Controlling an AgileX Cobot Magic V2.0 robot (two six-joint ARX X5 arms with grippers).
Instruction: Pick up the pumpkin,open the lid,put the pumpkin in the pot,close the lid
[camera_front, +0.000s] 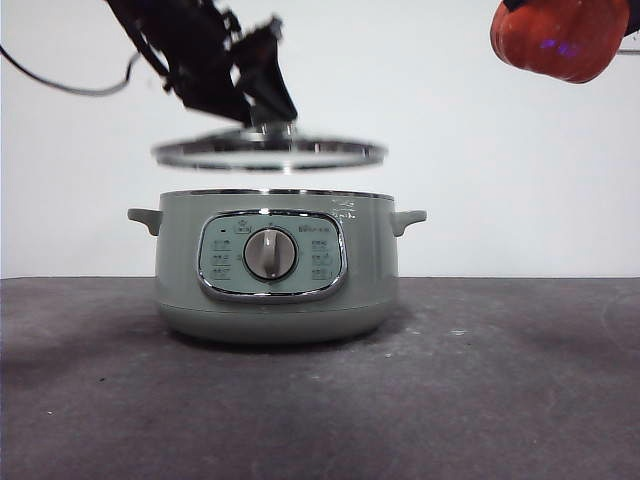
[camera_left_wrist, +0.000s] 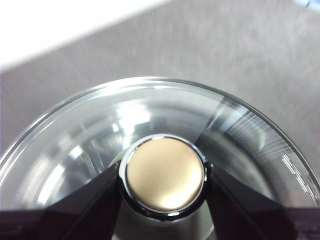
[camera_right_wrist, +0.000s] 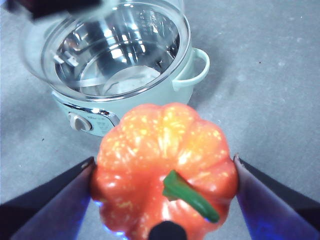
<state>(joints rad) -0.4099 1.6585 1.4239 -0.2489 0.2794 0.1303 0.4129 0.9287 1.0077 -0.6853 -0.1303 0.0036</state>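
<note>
Both end effectors grip: left end effector holds the chrome-rimmed glass lid above the sage-green pot, so right end effector, clutching the orange ribbed pumpkin, should centre before lowering.

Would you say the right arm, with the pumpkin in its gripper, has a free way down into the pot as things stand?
Probably not yet. The left gripper holds the lid just above the pot, still covering its opening, while the right gripper holds the pumpkin high and off to one side.
</note>
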